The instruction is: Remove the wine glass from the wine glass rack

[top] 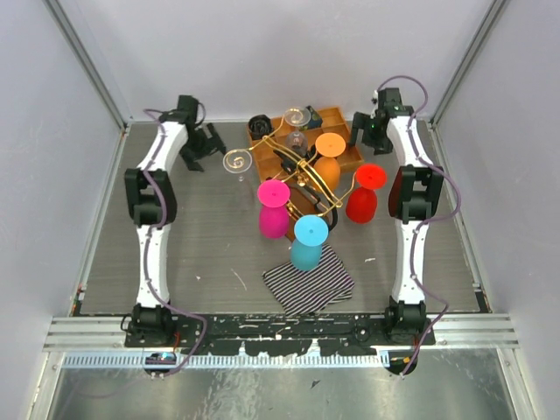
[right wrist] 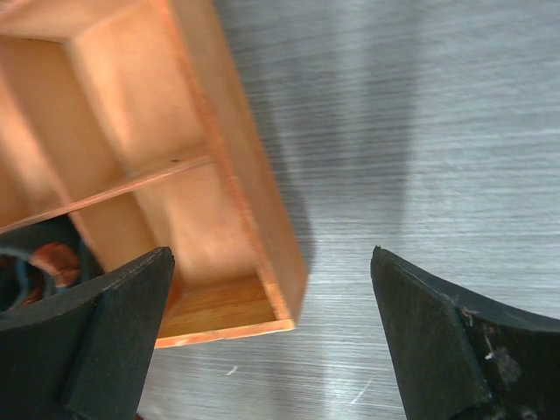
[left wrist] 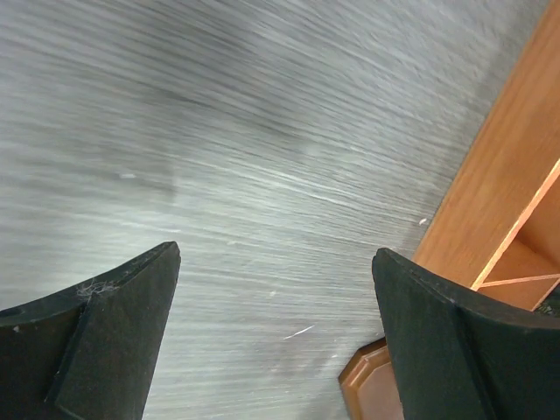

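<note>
While neither arm grips anything, the task sits at its approach step. The left hand (top: 205,144) is spread wide over bare bench (top: 201,254), and the right hand (top: 361,133) is equally wide above a corner of the wooden tray (top: 343,116). The wine glass rack (top: 302,171) stands mid-bench. The clear wine glass (top: 234,162) hangs at its 9 o'clock arm tip, nearest the left hand. It appears inverted, long axis roughly vertical, foot up, bowl mouth down. Next, that hand likely must close on the bowl or stem and slide the foot outward along the arm.

both end effectors (top: 208,143) (top: 360,131) gape wide, arms extended forward.
</note>
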